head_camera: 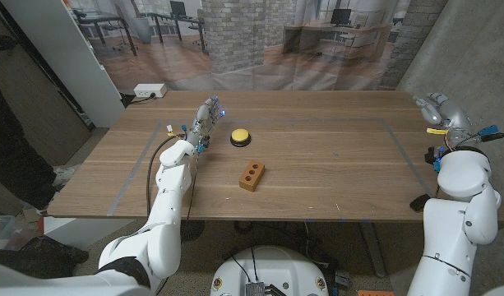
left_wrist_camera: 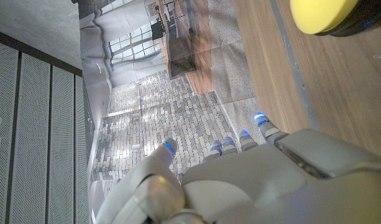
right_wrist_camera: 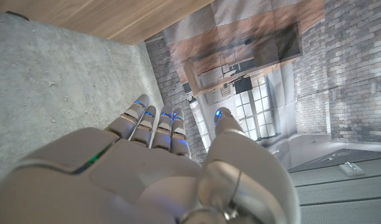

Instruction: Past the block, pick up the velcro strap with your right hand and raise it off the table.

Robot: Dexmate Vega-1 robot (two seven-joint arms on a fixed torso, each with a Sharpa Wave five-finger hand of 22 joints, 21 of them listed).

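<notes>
Hovering empty off the table's right edge, right hand, fingers straight, side by side.

Head view: high, looking down over the table, brick-print backdrop beyond
Left wrist view: close behind left hand, facing backdrop; yellow button just beside
Right wrist view: close behind right hand, off the table edge, facing backdrop
Shared: table, backdrop; button in head and left wrist views
</notes>
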